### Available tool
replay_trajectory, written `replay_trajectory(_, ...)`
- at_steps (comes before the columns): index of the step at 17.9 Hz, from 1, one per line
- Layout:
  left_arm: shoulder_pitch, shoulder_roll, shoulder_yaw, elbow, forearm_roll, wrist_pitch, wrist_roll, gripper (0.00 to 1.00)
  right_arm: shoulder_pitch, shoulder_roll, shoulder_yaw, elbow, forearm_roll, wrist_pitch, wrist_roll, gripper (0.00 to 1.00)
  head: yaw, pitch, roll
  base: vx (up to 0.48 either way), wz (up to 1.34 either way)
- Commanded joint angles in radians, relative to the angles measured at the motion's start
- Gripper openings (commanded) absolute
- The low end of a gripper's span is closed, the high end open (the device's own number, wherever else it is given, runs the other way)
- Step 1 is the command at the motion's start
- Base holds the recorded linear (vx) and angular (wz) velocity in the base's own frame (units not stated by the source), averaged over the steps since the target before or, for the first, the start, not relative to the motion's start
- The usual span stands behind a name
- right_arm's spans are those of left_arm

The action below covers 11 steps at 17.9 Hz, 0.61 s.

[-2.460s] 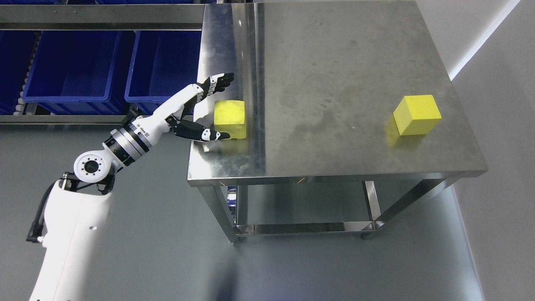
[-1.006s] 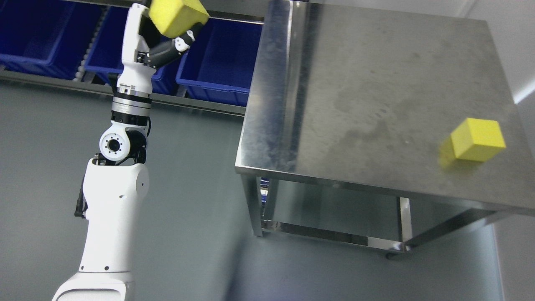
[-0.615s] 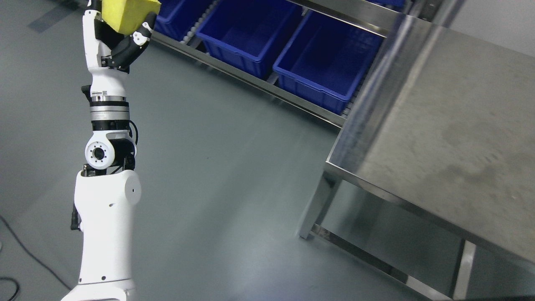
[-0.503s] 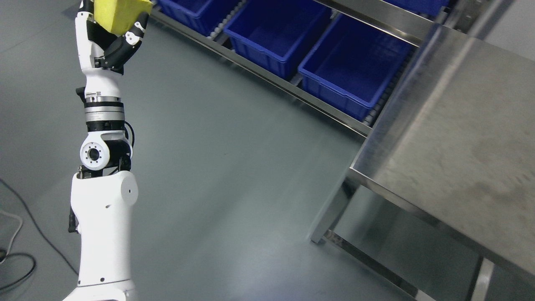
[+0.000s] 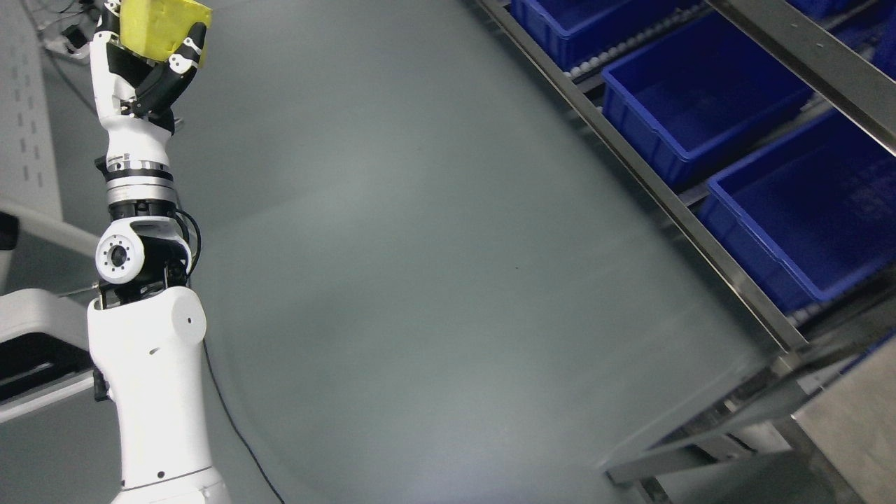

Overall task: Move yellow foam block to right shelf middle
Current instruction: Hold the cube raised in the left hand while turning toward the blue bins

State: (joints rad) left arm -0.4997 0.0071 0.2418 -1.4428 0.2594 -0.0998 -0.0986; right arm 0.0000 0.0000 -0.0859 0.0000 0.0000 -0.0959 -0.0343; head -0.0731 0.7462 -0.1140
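My left hand (image 5: 150,59) is raised at the top left of the head view, its arm rising from the bottom left. Its fingers (image 5: 187,50) are curled around a yellow foam block (image 5: 159,26), held up high over the grey floor. A rack (image 5: 707,224) with steel rails runs along the right side and holds blue bins (image 5: 682,98) on its low shelf. The corner of the steel table (image 5: 847,427) shows at the bottom right. The second yellow block is out of view. My right arm is out of view.
Open grey floor (image 5: 420,266) fills the middle. A white and black machine part (image 5: 35,343) sits at the left edge, with a cable (image 5: 231,420) on the floor. A pale perforated panel (image 5: 28,133) stands at the far left.
My left hand took the block off the table and lifted it. The camera has since swung left, so the table and rack have slid to the right edge; the hand keeps its hold.
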Motion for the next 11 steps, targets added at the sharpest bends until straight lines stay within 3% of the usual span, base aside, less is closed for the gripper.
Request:
replay_trajectory(1, -0.003, 0.01, 0.099, -0.071, 0.001, 0.032, -0.003, 0.45, 0.002, -0.017, 0.0, -0.017, 0.003, 0.001, 0.001, 1.0, 0.0, 0.0, 0.0, 0.131, 0.69)
replay_trajectory(11, -0.003, 0.01, 0.097, -0.09, 0.001, 0.034, -0.009, 0.45, 0.002, -0.017, 0.0, -0.017, 0.003, 0.001, 0.001, 1.0, 0.0, 0.0, 0.0, 0.192, 0.48)
